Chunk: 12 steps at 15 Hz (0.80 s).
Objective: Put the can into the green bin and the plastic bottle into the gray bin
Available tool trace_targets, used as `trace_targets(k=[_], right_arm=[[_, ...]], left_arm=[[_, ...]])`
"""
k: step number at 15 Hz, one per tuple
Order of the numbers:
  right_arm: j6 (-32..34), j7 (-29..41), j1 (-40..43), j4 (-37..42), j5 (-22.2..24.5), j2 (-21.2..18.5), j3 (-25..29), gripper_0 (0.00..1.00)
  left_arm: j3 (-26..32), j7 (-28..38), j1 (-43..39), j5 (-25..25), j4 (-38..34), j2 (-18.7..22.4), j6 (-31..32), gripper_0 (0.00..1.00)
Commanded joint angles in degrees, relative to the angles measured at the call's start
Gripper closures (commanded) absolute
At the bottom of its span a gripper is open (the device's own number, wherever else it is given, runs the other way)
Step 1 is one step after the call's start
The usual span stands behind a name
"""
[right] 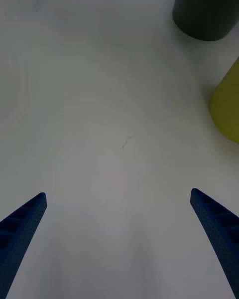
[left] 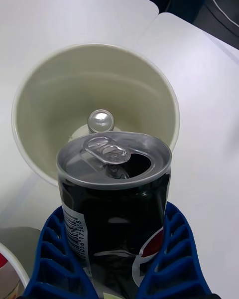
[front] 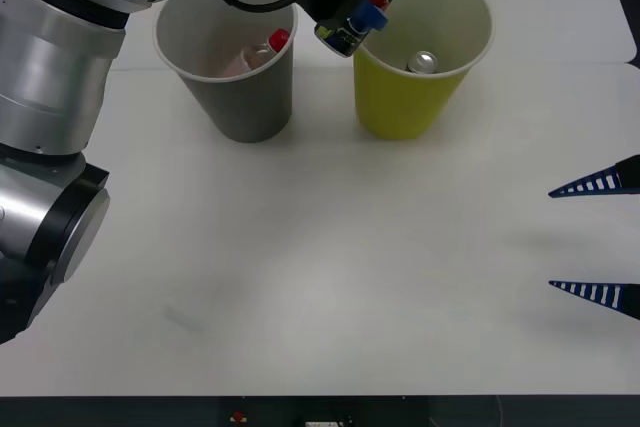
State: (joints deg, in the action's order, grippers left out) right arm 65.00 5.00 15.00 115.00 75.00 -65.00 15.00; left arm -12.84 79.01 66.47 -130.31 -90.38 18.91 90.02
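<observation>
My left gripper (front: 357, 19) is shut on the can (front: 340, 39), a dark can with a silver top and an open pull-tab (left: 107, 150). It holds the can in the air just beside the left rim of the green bin (front: 400, 107). Another can (front: 423, 62) lies inside that bin; its silver top (left: 100, 120) shows beyond the held one. The plastic bottle (front: 262, 53), red cap up, leans inside the gray bin (front: 250, 107). My right gripper (front: 598, 239) hangs open over the table at the right edge, well away from both bins.
The two bins stand side by side at the back of the white table (front: 320, 277). My right wrist view shows bare table ahead, with the gray bin (right: 206, 10) and green bin (right: 228, 104) farther off. A table seam (front: 560, 65) runs behind the bins.
</observation>
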Motion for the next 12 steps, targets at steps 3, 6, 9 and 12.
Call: trace_targets(k=[3,6,9,12], right_arm=[[0.0,0.0,0.0,0.0,0.0,0.0,0.0,0.0],[0.0,0.0,0.0,0.0,0.0,0.0,0.0,0.0],[0.0,0.0,0.0,0.0,0.0,0.0,0.0,0.0],[0.0,0.0,0.0,0.0,0.0,0.0,0.0,0.0]], left_arm=[[-0.5,-0.1,5.4,-2.7,8.6,-3.8,-0.5,1.0],[-0.5,-0.5,7.4,-6.2,12.5,-6.7,-2.7,1.0],[-1.0,-0.8,8.5,-9.3,16.1,-9.6,-6.4,1.0],[-4.9,-0.8,8.6,-9.6,19.2,-9.9,-13.7,1.0]])
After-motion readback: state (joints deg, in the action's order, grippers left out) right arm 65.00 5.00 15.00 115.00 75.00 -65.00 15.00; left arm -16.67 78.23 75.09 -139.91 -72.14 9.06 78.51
